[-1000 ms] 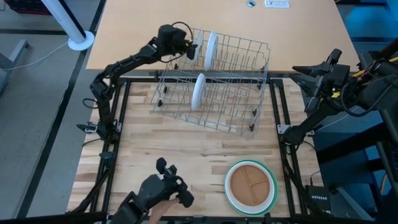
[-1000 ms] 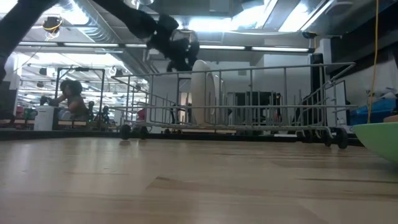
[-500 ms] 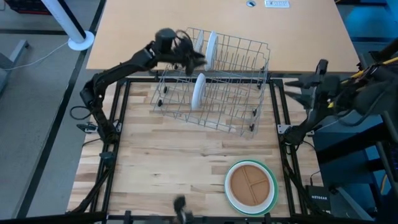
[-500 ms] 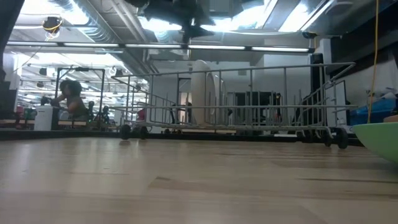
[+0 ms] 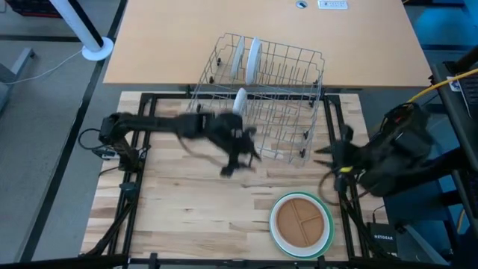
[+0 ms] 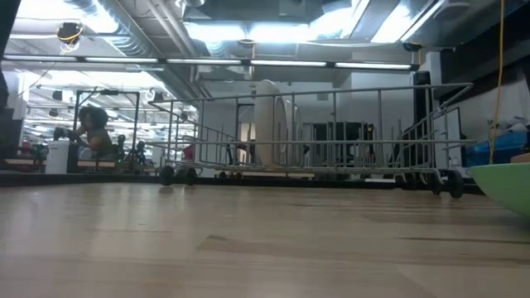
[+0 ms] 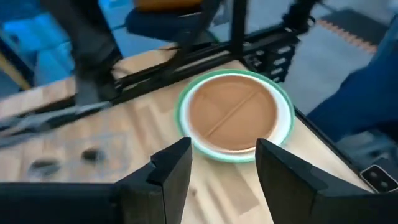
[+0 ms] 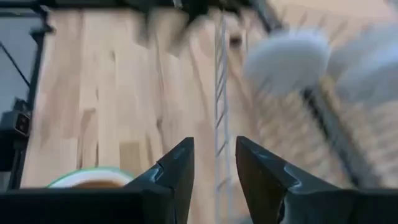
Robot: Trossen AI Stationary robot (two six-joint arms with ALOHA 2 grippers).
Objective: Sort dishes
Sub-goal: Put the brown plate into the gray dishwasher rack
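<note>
A brown plate (image 5: 301,220) lies in a larger light green plate (image 5: 273,233) near the table's near right. Three white plates stand on edge between the wires of the grey rack (image 5: 287,112): two at its far side (image 5: 254,58), (image 5: 237,61) and one nearer (image 5: 240,100). My left gripper (image 5: 250,153) hangs open over the table just in front of the rack; its wrist view shows its fingers (image 7: 224,149) apart, with the brown plate (image 7: 233,112) beyond them. My right gripper (image 5: 323,153) is open at the rack's near right corner and points toward the table's left (image 8: 214,144).
The black frame (image 5: 142,149) borders the wooden table on the left and right. The rack sits askew across the table's far edge. In the low view the rack (image 6: 331,132) fills the background and the green plate's rim (image 6: 505,184) shows at the right. A person sits far off in the room (image 6: 93,132).
My left gripper has swung fast from the rack's far left corner toward the table's near edge and right, ending in front of the rack, and has turned toward the brown plate. My right gripper has sunk and come toward the near edge and the rack's right corner. The plates stayed put.
</note>
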